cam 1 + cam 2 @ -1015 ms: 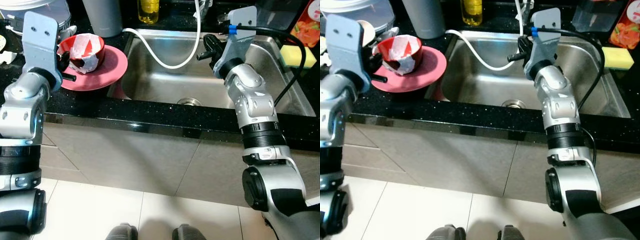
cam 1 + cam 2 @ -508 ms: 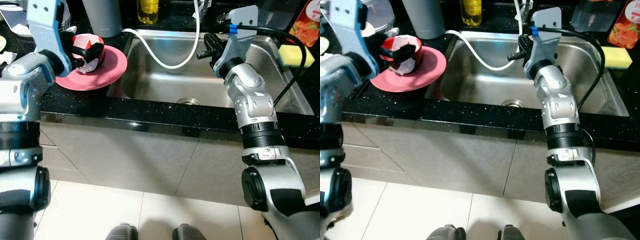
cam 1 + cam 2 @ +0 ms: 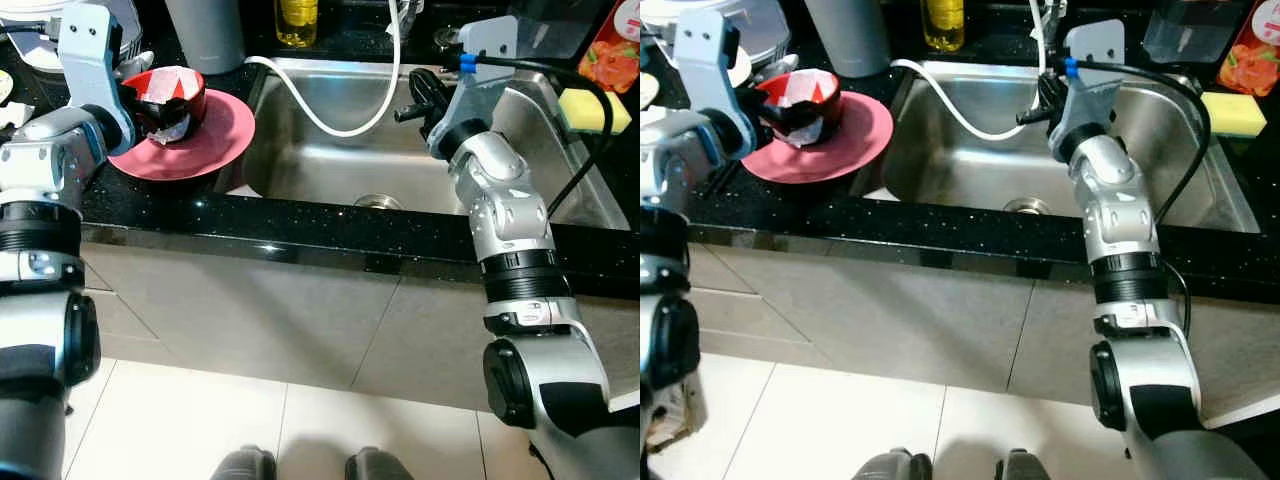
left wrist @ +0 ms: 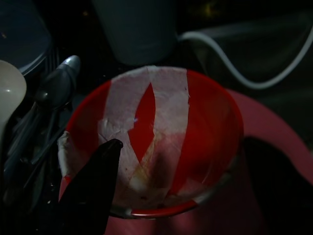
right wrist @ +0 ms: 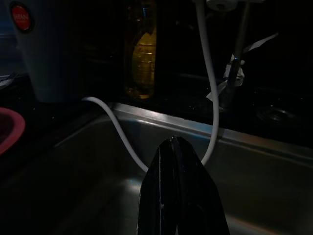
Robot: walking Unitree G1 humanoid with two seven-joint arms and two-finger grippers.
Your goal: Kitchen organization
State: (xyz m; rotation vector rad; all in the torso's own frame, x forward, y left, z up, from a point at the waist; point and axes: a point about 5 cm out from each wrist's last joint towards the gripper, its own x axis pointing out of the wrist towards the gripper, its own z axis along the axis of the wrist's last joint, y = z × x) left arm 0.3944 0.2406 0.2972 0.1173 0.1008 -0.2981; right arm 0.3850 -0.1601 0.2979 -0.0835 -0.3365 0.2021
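- Left gripper grips the rim of the red bowl, which sits on the pink plate beside the sink.
- Right gripper hangs closed, empty, over the sink.
- Judgement: early stage; bowl not yet relocated.

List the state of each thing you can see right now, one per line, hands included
Red bowl: upright on the pink plate, crumpled white paper inside.
Pink plate: flat on the counter beside the sink.
Left hand: at the bowl's rim, one finger inside the bowl.
Right hand: shut, holding nothing, above the sink.
Sink: dry-looking, white hose hanging into it.
Yellow sponge: lying on the sink's edge.
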